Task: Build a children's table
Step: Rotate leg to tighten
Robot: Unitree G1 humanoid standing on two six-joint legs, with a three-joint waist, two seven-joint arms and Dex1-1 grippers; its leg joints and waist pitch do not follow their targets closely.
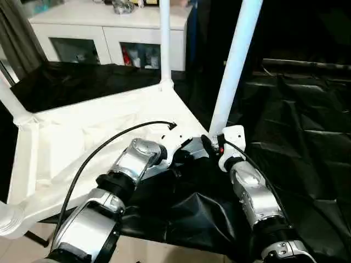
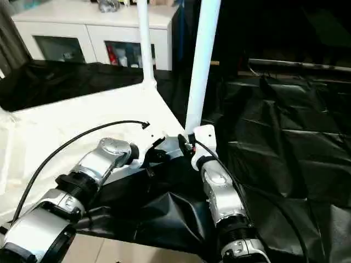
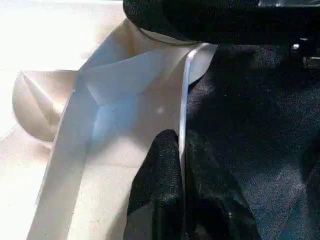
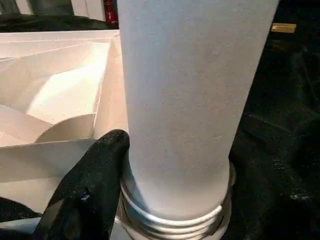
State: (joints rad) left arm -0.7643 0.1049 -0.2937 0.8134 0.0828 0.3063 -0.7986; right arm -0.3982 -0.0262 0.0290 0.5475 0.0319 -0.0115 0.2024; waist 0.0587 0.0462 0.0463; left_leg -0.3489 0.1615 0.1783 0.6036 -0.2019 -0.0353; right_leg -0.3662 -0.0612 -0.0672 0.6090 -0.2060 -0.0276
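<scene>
Nearest, the left gripper [image 3: 180, 200] is pinched shut on the upturned top's [image 1: 82, 137] rim, likely steadying it on the black cloth [image 1: 296, 137]. The right gripper [image 4: 165, 200] stands part open around a leg's [image 1: 233, 71] threaded base at the corner socket, probably for screwing in. Another leg [image 1: 164, 38] stands behind.

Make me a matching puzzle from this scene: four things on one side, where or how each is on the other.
Things:
1. left gripper
2. nearest table leg
3. white cabinet
4. black cloth

States:
A. at the back, with glass doors
B. spread under the table top
C. shut on the table top's rim
D. upright, screw thread showing at its base

Pairs: 1-C, 2-D, 3-A, 4-B
</scene>
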